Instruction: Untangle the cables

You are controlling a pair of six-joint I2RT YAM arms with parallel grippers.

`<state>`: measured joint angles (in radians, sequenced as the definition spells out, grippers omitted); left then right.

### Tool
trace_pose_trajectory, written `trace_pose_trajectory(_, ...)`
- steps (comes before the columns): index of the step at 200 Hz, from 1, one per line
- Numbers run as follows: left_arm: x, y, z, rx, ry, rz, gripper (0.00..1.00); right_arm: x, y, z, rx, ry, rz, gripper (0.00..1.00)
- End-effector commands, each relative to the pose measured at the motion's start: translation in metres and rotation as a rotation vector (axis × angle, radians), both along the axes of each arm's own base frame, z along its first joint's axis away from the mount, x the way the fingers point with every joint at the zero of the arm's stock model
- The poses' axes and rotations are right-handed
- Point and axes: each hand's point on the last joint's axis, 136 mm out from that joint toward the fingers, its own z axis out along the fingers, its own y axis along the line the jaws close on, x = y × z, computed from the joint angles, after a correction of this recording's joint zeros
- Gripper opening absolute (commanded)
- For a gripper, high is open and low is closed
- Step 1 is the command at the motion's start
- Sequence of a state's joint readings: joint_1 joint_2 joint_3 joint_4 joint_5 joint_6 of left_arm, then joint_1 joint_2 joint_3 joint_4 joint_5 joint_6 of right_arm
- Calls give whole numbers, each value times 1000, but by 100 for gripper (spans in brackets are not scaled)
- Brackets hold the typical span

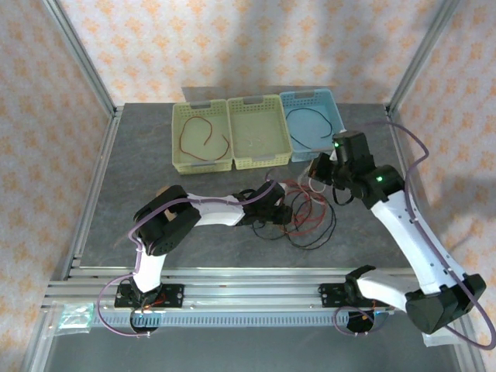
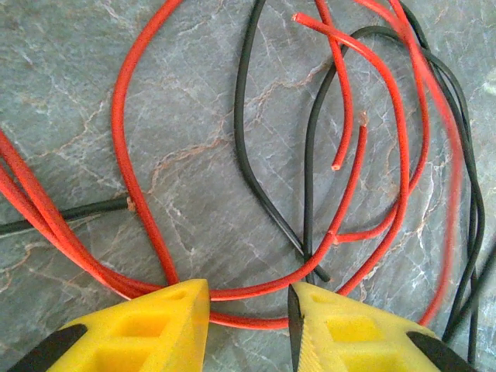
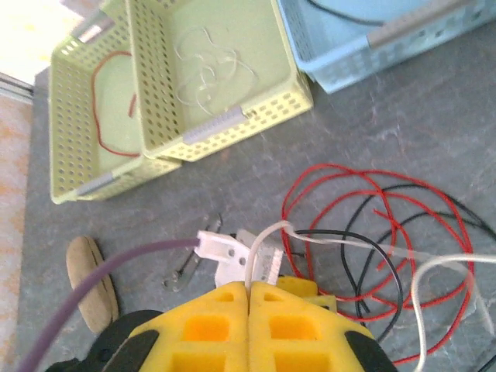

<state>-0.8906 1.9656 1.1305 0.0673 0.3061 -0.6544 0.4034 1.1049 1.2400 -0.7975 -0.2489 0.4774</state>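
A tangle of red and black cables lies on the grey table in front of the baskets. My left gripper is low over its left side. In the left wrist view its yellow fingers stand apart, and two strands of red cable cross the gap of the left gripper; a black cable loops just beyond. My right gripper is shut on a whitish-grey cable, which rises from its fingertips and bends right over the red loops. The right gripper hangs above the tangle's far side.
Three baskets stand at the back: a yellow-green one holding a red cable, a second yellow-green one holding a whitish cable, and a blue one holding a black cable. A tan oval object lies left of the tangle.
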Motion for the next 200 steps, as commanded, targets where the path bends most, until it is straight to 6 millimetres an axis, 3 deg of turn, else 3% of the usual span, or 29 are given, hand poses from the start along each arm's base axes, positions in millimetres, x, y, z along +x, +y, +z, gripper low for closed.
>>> trace_pose_trajectory(1, -4, 0, -8, 42, -1, -12, 33, 2, -6, 32, -21, -100, -6, 0)
trace_pose_trajectory(36, -5, 0, -10, 51, 1, -14, 34, 4, -5, 63, 10, -197, 3, 0)
trace_pose_trajectory(95, -3, 0, -9, 68, -9, -23, 34, 7, -2, 94, 22, -320, 35, 0)
trace_pose_trajectory(160, -3, 1, -11, 87, -10, -29, 33, 6, -20, 157, -11, -528, -24, 0)
trace_pose_trajectory(200, -2, -3, -7, 74, -19, -47, 33, 9, -30, 171, -55, -576, -65, 0)
